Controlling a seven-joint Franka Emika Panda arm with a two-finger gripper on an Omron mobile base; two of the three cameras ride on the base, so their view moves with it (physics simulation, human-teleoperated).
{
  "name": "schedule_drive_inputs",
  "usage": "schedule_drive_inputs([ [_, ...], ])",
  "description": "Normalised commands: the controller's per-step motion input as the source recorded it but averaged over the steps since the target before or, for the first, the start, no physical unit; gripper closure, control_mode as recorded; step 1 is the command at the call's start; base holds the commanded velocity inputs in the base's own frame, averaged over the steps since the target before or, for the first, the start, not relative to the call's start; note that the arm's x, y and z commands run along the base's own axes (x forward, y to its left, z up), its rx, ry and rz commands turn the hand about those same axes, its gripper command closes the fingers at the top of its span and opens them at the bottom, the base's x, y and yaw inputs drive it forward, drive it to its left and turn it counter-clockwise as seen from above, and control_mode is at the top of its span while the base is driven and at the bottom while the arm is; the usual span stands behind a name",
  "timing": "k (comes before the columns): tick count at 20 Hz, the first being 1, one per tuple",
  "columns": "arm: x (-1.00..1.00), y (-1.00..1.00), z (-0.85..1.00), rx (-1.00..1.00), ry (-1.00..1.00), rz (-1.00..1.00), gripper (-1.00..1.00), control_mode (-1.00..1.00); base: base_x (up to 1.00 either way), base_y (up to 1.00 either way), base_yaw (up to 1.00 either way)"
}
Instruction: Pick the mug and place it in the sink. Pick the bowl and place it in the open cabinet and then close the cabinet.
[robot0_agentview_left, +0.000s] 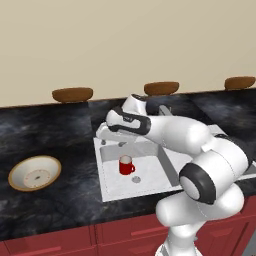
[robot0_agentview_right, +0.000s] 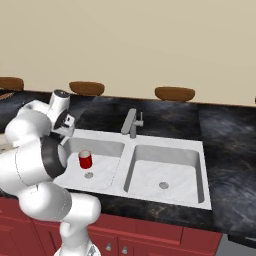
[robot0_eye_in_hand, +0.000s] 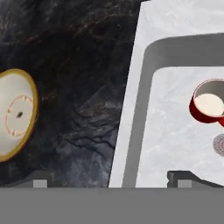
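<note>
Your mug (robot0_agentview_left: 126, 165) upright in sink (robot0_agentview_left: 112, 187) left basin by drain; bowl (robot0_agentview_left: 34, 173) on surface left; jaws wide, empty.

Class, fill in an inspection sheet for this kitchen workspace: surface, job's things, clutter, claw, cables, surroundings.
Surface: black marbled counter.
Job's things: mug upright in the left basin of the sink, near its drain; bowl on the counter left of the sink.
Clutter: brown oval shapes along the back edge.
Claw: claw open, holding nothing, over the sink's left rim.
Cables: nothing seen.
Surroundings: beige wall, red drawer fronts.
</note>
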Motion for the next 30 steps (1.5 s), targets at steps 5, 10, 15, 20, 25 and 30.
schedule_drive_inputs([
  [5, -0.01, 0.50, 0.00, 0.05, 0.00, -0.20, -1.00, -1.00, 0.00, 0.00, 0.00],
  [10, -0.04, 0.24, 0.00, 0.05, 0.02, -0.21, -1.00, -1.00, 0.00, 0.00, 0.00],
  [15, -0.01, 0.74, 0.01, 0.10, 0.12, -0.16, -1.00, -1.00, 0.00, 0.00, 0.00],
  [20, 0.00, 0.72, 0.00, 0.08, 0.13, -0.06, -1.00, -1.00, 0.00, 0.00, 0.00],
  [25, -0.13, 0.34, 0.00, 0.12, 0.10, -0.02, -1.00, -1.00, 0.00, 0.00, 0.00],
  [30, -0.28, 0.01, -0.15, 0.05, 0.01, 0.00, -1.00, -1.00, 0.00, 0.00, 0.00],
])
